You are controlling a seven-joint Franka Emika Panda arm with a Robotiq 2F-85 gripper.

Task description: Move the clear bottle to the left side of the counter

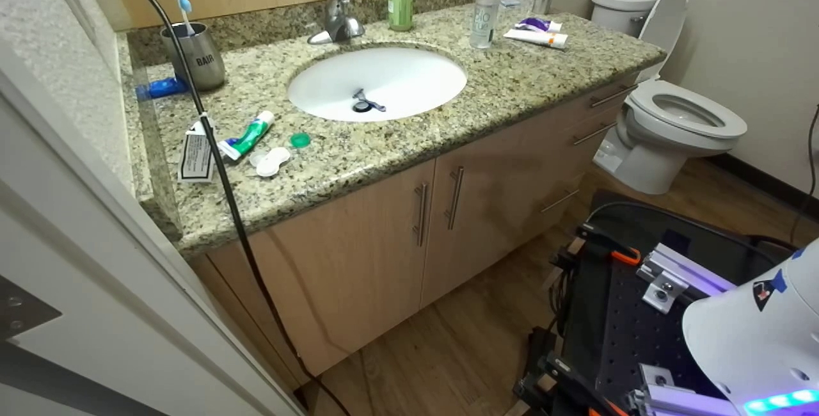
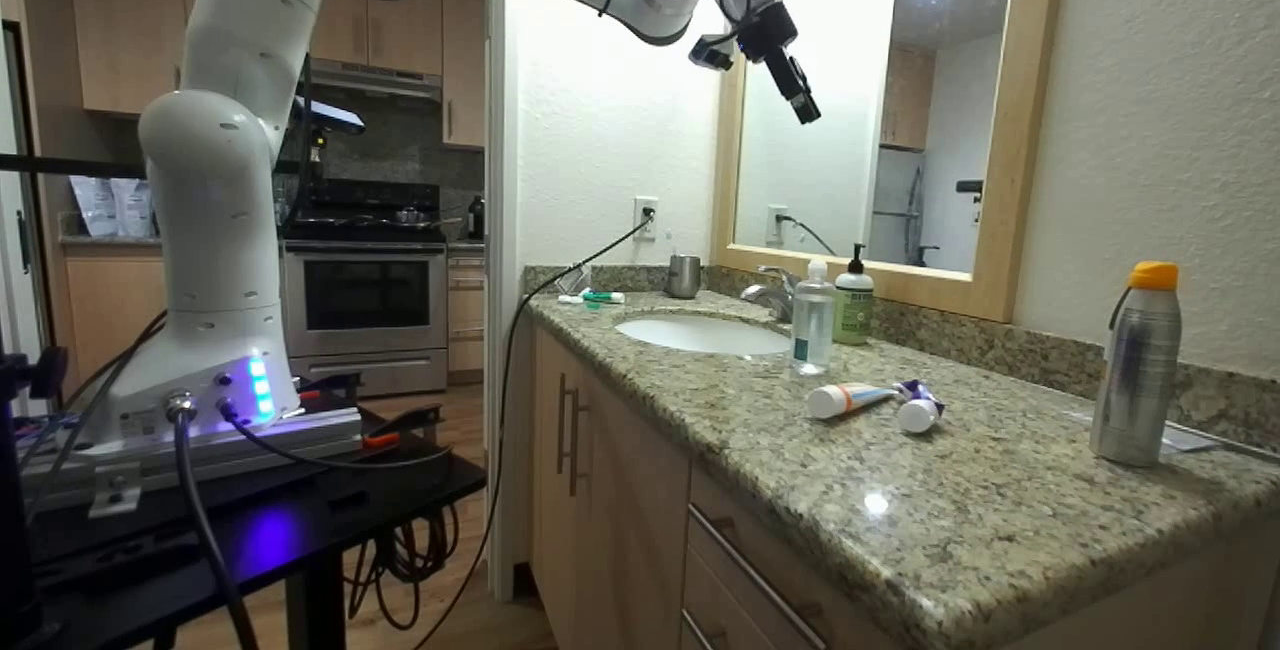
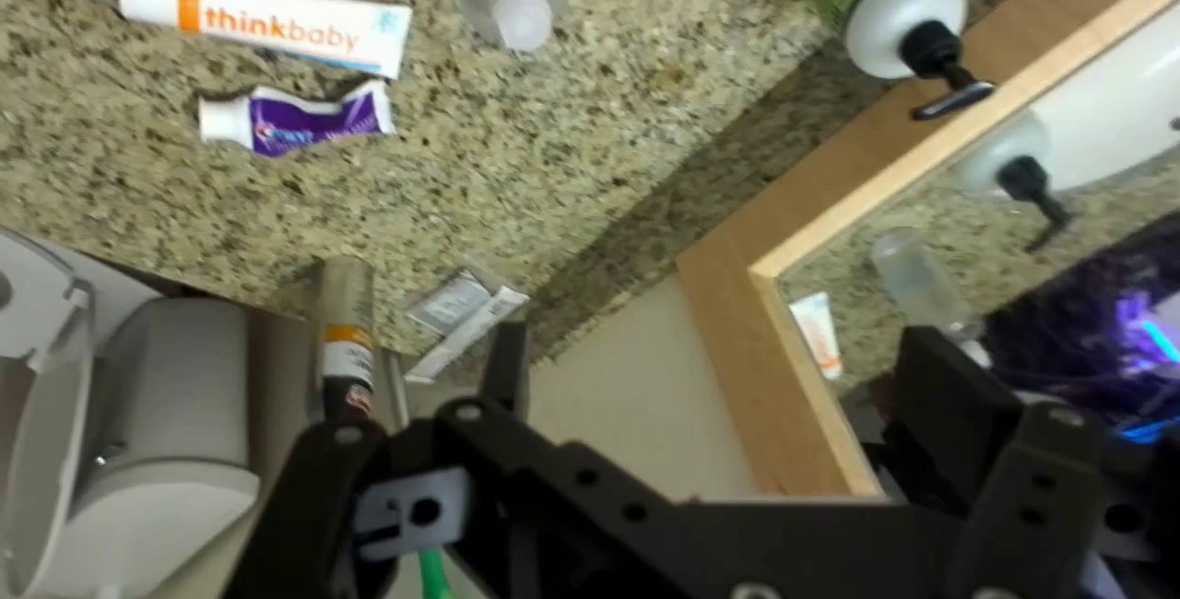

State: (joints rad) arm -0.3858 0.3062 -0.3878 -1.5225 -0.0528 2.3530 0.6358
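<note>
On the speckled granite counter (image 1: 524, 70) the clear bottle (image 1: 485, 16) stands upright just beside the sink (image 1: 409, 73); farther out on that side lies a white tube (image 1: 534, 37). Higher than the sink hangs the gripper (image 2: 806, 113), its fingers spread apart.

A green soap bottle (image 1: 401, 9) with a black pump stands upright near the metal faucet (image 1: 342, 27). A steel cup (image 1: 210, 67) marked BAIR holds 1 toothbrush (image 1: 185, 8). A white thinkbaby tube (image 3: 267, 20) and a shorter purple-and-white tube (image 3: 304, 120) lie near each other, their 2 caps (image 3: 224, 121) pointing the same way. In an exterior view, a silver flask (image 2: 1135, 380) with an orange cap stands upright. The toilet (image 1: 659, 147) has its lid (image 1: 667, 19) raised.
</note>
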